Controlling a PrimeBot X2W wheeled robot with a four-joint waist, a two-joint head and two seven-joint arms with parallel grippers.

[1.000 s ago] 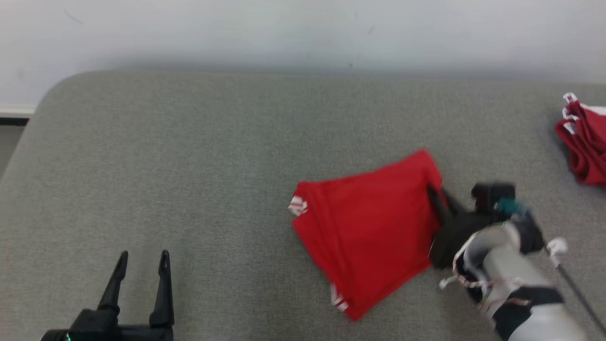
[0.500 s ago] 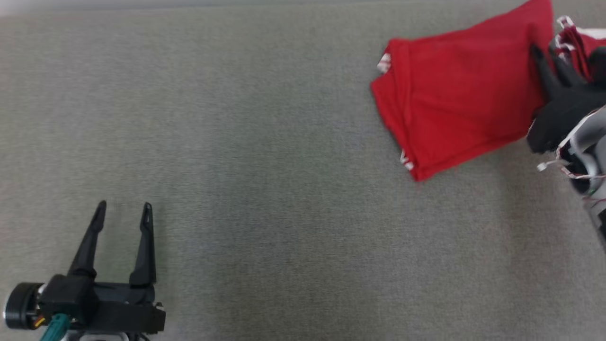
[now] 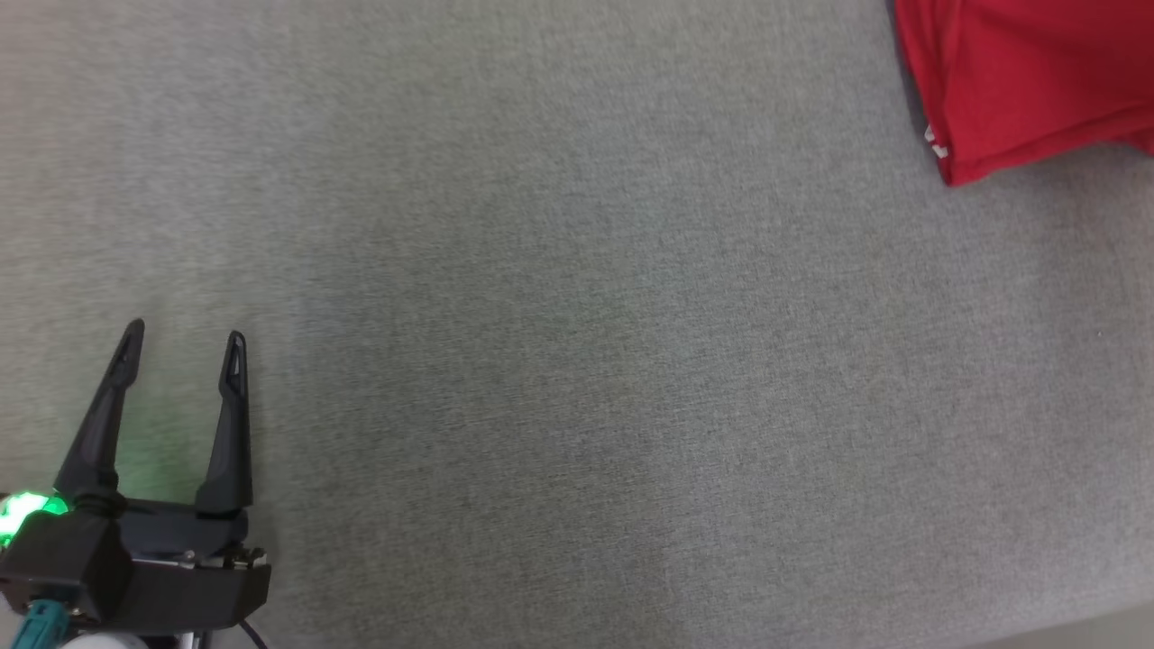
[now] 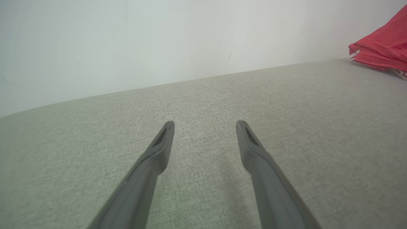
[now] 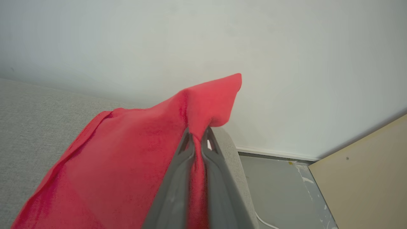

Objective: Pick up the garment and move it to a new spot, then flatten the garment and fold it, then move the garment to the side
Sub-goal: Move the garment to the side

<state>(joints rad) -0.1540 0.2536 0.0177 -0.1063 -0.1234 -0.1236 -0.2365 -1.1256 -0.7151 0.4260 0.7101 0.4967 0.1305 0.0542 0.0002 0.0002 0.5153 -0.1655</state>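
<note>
Spreading flat and grey as a woven-fabric tabletop (image 3: 577, 315), taking up most of the head view. Carrying a folded red garment (image 3: 1028, 81) at the upper right of that view, showing white trim near its lower corner. Curving off in a rounded corner in the right wrist view, with one corner of the garment standing raised above the fabric there.

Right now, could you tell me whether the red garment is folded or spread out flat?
Folded: the red garment shows layered edges along its left side in the head view; the shut right gripper pinches one corner.
</note>
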